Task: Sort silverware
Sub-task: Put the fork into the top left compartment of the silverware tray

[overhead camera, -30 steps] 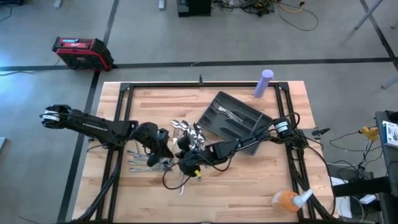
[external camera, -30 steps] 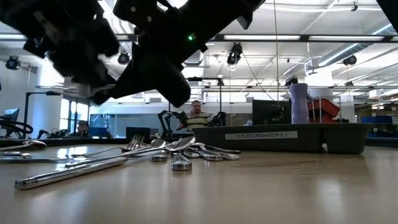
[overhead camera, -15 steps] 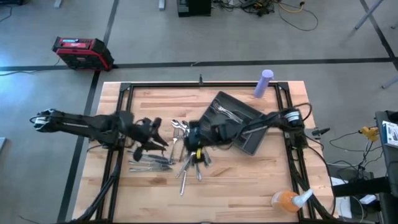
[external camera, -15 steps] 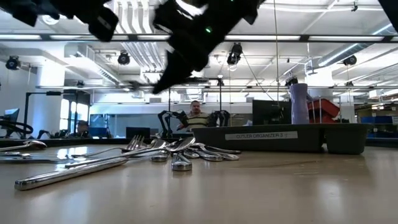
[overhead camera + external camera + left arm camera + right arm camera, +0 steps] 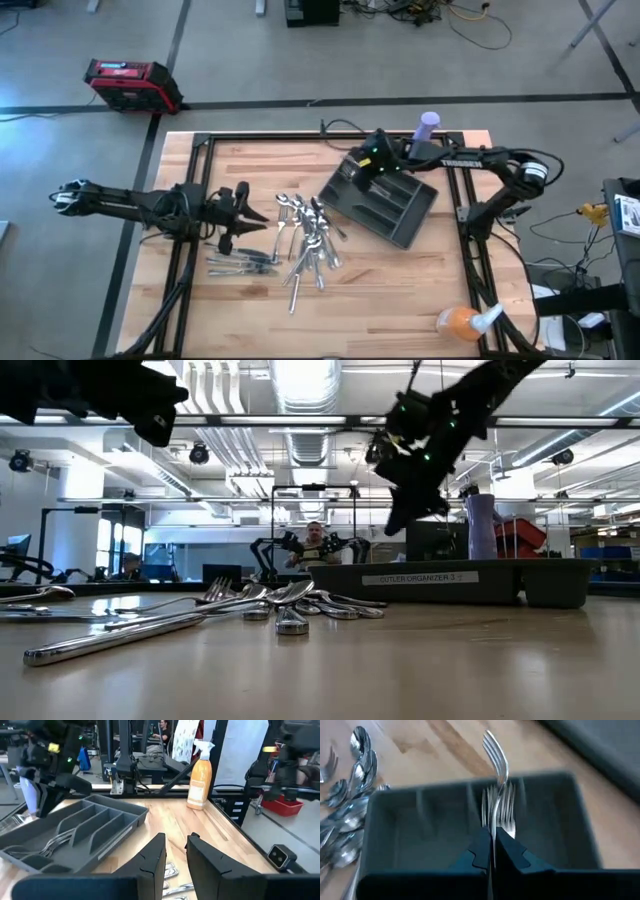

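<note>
Loose silverware (image 5: pixel 305 238) lies in a heap on the wooden table's middle, with more pieces (image 5: pixel 240 262) to its left; the low view shows the heap (image 5: pixel 270 600) lying flat. The dark compartmented tray (image 5: pixel 405 215) lies at an angle right of it, with forks (image 5: pixel 50 846) in one compartment. My right gripper (image 5: pixel 366 170) hangs above the tray's far-left end, shut on a fork (image 5: pixel 495 755). My left gripper (image 5: pixel 243 213) hovers left of the heap, open, with nothing between its fingers (image 5: pixel 155 857). My right gripper pinches the fork's handle (image 5: pixel 493 827) between its two fingers. The fork lies along the fingers, its tines (image 5: pixel 492 742) sticking out ahead of them. It is lifted clear, above the tray compartment that holds forks. The fingers slant down from above.
A purple bottle (image 5: pixel 427 132) stands at the table's far right and an orange spray bottle (image 5: pixel 460 322) at the near right corner. Dark frame rails (image 5: pixel 190 260) run along the table's sides. A person (image 5: pixel 315 545) sits in the room beyond.
My right gripper has risen from the heap and swung toward the table's far right, carrying a fork up over the tray's far-left end. My left gripper has drawn back from the heap toward the left edge and risen a little.
</note>
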Available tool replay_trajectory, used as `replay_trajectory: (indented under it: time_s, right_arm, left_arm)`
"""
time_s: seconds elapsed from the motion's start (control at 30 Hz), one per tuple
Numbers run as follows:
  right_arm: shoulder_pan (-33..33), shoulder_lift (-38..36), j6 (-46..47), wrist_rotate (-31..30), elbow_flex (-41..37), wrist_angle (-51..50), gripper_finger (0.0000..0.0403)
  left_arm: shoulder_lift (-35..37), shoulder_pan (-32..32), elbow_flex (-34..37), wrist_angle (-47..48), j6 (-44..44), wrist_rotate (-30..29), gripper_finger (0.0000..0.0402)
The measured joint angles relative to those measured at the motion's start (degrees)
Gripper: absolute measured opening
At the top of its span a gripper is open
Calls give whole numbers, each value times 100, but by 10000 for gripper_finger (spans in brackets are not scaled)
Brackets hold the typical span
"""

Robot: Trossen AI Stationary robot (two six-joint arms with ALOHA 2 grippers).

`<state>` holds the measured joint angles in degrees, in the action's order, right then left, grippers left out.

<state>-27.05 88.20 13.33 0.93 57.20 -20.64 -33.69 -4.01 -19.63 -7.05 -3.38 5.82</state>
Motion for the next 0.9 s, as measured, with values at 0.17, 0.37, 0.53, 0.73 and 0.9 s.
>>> replay_trajectory:
  time_s: [0.17, 0.37, 0.53, 0.73, 0.9]
  right_arm:
    - [-392, 148, 165, 212, -348, 45, 0]
    - [-789, 384, -15, -93, -417, 52, 0]
    - [-914, 615, -122, 109, -417, 173, 0]
    - [-912, 930, -364, 139, -417, 371, 0]
    - [-937, 1019, -445, -226, -417, 356, 16]
  left_arm:
    - [-242, 0, 19, -21, 18, -37, 65]
    - [-477, 0, 19, -32, -47, -37, 66]
    - [-547, 0, 17, -57, -56, -37, 72]
    - [-573, -4, 17, -215, -26, -37, 87]
    - [-571, -4, 17, -203, 33, -35, 105]
